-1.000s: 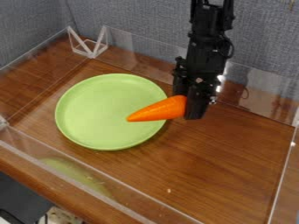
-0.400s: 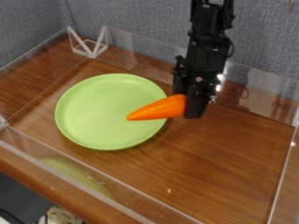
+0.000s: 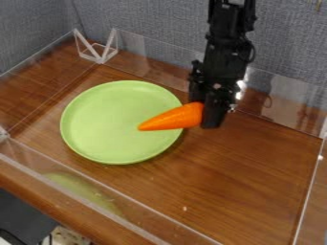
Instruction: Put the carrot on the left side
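The orange carrot points left, its tip over the right part of the lime-green plate. Its thick end sits between the fingers of my black gripper, which comes down steeply from above and is shut on that end. The stem end is hidden inside the fingers. I cannot tell whether the carrot rests on the plate's rim or hangs just above it.
The wooden table is ringed by low clear plastic walls. A clear wire stand sits at the back left corner against the grey backdrop.
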Tool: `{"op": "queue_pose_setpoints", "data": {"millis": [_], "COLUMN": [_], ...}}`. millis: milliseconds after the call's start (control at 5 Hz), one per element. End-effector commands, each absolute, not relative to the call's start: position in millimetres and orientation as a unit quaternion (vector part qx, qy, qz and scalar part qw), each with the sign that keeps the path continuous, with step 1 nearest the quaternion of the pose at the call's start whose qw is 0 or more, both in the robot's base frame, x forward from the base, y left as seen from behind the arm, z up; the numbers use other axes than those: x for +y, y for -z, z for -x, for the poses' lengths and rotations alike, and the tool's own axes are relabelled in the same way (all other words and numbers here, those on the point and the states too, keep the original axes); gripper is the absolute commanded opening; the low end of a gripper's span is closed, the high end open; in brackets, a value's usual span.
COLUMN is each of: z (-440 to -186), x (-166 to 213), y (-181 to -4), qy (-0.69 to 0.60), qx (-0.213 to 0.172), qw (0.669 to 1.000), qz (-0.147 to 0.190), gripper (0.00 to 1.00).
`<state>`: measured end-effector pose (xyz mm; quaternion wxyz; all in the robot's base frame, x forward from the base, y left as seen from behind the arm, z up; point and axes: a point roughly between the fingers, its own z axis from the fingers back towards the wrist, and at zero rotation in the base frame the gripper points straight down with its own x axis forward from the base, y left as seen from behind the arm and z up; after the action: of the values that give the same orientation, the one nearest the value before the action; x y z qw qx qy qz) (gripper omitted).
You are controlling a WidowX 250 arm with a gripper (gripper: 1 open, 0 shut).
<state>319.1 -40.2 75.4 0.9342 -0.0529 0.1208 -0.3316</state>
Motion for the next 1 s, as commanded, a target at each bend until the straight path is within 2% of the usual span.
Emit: {"op": "queue_pose_setpoints", "data": {"millis": [0, 400, 800], "z": [-328, -329, -325], "x": [-34, -31, 1], "y": [-94.3, -97.6, -143.1], "qy": [0.331, 0.329, 0.287], "qx": [0.087, 0.089, 0.055], "qw": [0.939, 0.939, 0.956], "qz": [0.044, 0.040, 0.007], "gripper": [0.00, 0.00, 0.00]}}
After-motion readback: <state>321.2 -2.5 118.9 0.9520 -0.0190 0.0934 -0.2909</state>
